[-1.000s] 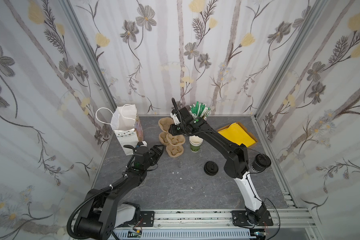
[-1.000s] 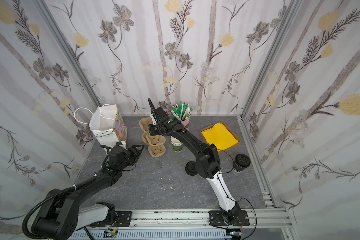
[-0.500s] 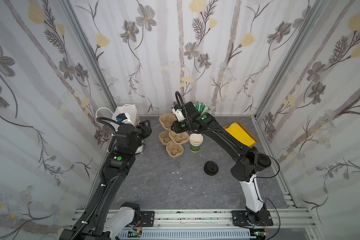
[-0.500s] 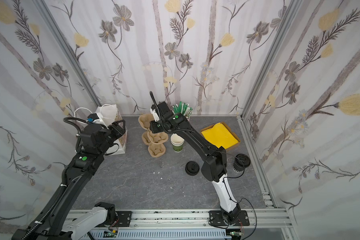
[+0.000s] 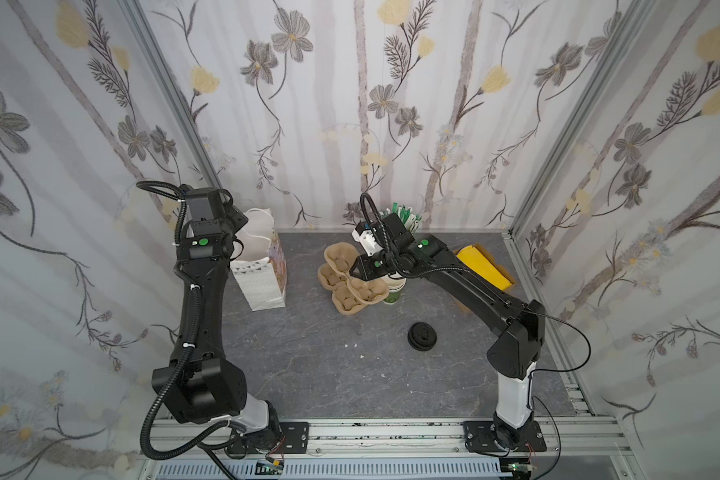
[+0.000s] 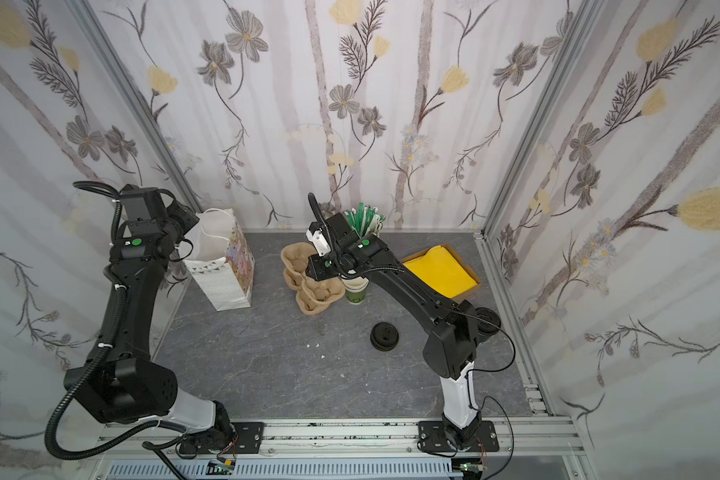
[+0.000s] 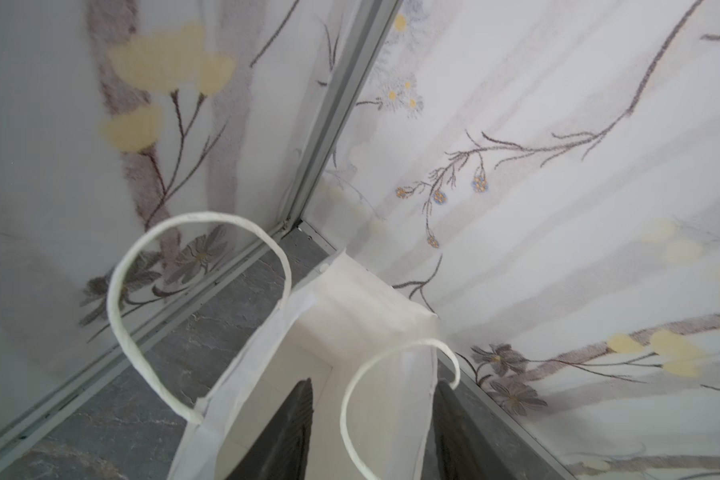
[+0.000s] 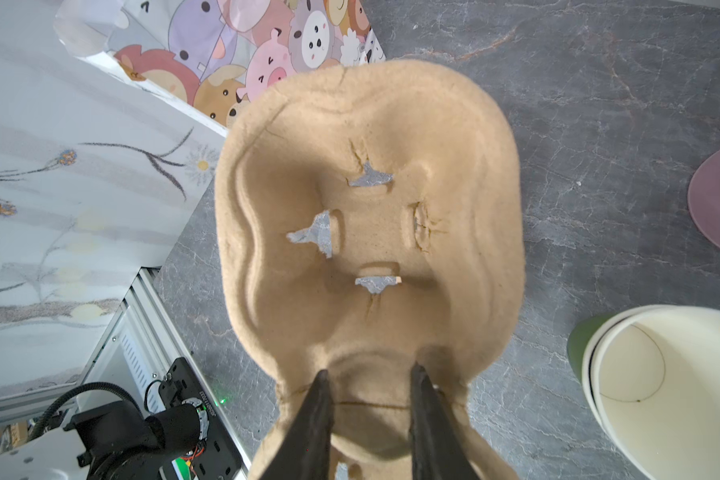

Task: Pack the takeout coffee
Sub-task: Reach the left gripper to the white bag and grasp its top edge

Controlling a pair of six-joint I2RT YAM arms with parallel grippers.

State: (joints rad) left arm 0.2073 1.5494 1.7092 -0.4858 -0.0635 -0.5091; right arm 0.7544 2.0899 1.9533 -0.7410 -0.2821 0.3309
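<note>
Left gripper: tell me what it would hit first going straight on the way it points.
Most likely the white paper bag: the left gripper points into its open mouth, one finger inside, the other outside the side wall, so the bag's far end panel comes first. Depth is hard to judge.

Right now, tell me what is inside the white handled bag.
Only bare white inner walls of the bag show, with one finger of the left tool at its mouth. Its bottom is hidden.
</note>
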